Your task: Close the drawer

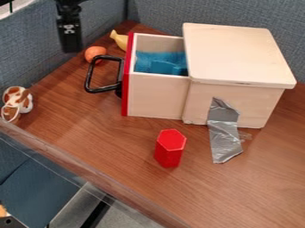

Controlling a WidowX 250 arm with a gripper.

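My gripper point(70, 38) hangs at the upper left, up and to the left of the drawer's handle and apart from it. The wooden drawer point(156, 95) stands pulled out to the left from its box point(238, 53), with a red front panel edge and a blue item point(159, 63) inside. A black loop handle point(90, 80) sticks out from the drawer's front toward the left.
An orange ball-like object point(94, 53) and a yellow item point(119, 40) lie behind the handle. A brown-and-white toy point(18, 102) sits at the left edge. A red hexagonal block point(170, 149) stands in front of the drawer. Silver tape point(223, 133) holds the box to the table point(119, 151).
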